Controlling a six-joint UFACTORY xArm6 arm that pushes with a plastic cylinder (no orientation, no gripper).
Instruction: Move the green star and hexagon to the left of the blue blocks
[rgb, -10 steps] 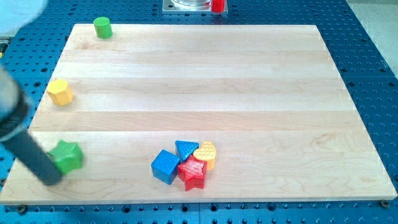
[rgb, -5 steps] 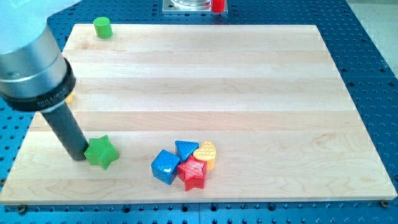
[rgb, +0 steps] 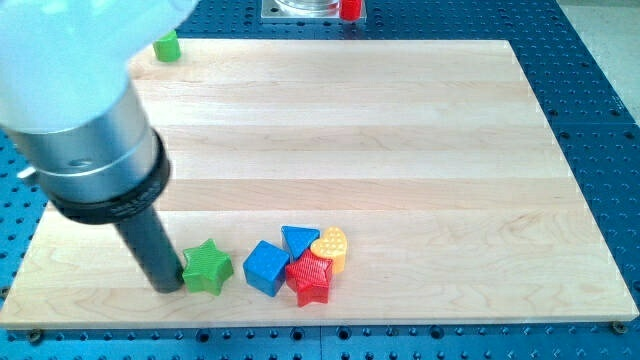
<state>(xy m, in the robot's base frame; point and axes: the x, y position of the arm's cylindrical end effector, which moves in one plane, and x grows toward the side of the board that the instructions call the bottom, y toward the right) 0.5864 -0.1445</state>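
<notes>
across the last second my tip (rgb: 168, 287) travelled toward the view's right along the bottom of the tabletop (rgb: 400, 130), pushing the green star (rgb: 207, 267) from near the left edge to just left of the blue cube (rgb: 266, 268), with the blue triangle (rgb: 298, 239), red star (rgb: 310, 278) and yellow heart (rgb: 332, 247) clustered beyond. the tip touched the star's left side; there were no fingers to open or close, and nothing was held. the star looked nearly placed, while the yellow hexagon was hidden behind the arm and the green cylinder (rgb: 167, 46) sat at top left.
</notes>
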